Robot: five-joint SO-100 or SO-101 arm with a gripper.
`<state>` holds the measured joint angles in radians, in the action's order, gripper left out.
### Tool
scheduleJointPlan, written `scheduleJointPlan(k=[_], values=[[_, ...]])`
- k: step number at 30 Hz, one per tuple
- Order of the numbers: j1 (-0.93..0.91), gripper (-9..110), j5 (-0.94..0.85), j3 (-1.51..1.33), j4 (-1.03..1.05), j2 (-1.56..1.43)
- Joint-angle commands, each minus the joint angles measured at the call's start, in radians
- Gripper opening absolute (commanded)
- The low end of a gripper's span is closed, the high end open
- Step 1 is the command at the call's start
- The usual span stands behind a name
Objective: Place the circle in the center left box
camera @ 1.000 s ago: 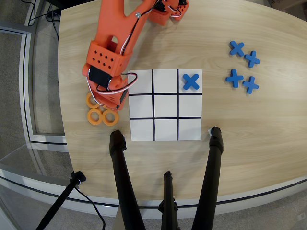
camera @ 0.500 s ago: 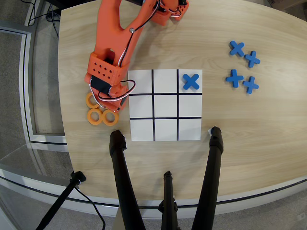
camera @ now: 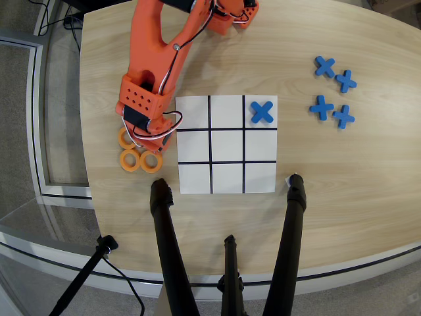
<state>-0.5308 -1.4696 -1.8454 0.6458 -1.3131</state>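
— Item one: what do we log for the circle?

— We count three orange rings showing in the overhead view, left of the grid on the bare wood. One ring (camera: 125,138) is partly covered by the arm's head; two more (camera: 130,160) and (camera: 151,160) lie side by side just below it, touching or nearly so. We cannot say which is the circle meant.

— And the centre left box (camera: 260,145)?

— Middle row, end column beside the orange rings, on the left as this view shows it. We record it white and bare.

— Gripper?

— The gripper (camera: 146,140) sits over the ring cluster, hidden beneath the orange arm (camera: 152,59) and its wires. Its jaws stand part open; we cannot tell whether they hold anything.

— Remaining stock?

— Four loose blue crosses (camera: 333,92) well to the right of the grid (camera: 227,144), a wooden table (camera: 342,191), and black stand legs (camera: 168,250) along the lower edge.
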Motion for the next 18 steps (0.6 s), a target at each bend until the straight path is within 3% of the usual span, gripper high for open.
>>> scheduleJointPlan(k=[1,18], values=[[-0.005,12,0.020,-0.009,0.009,0.003],[0.014,0,0.058,-0.041,0.063,-0.028]])
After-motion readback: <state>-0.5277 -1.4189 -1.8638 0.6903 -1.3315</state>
